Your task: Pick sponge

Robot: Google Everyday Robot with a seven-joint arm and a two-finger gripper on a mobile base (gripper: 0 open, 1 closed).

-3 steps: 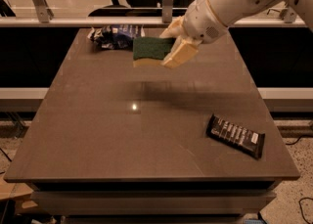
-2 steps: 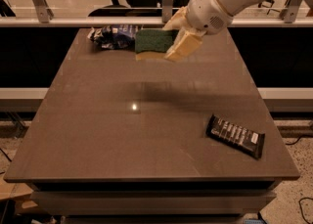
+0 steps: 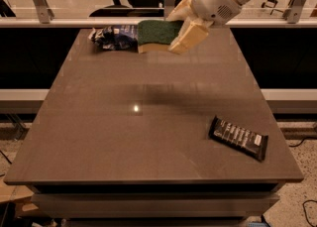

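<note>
The sponge (image 3: 155,34), dark green on top with pale yellow foam below, hangs in the air above the far middle of the table (image 3: 119,137). My gripper (image 3: 179,28) is shut on its right end, with cream-coloured fingers (image 3: 189,36) on both sides of it. The white arm comes down from the top right. The sponge casts a faint shadow on the table surface below it.
A crumpled blue-and-white foil wrapper (image 3: 113,37) lies at the far left of the table, just left of the lifted sponge. A flat black wrapped bar with white print (image 3: 238,137) lies near the right front. A rail and office chairs stand behind the table.
The gripper has lifted the sponge higher and a little toward the far edge. The wrapper and the black bar have not moved.
</note>
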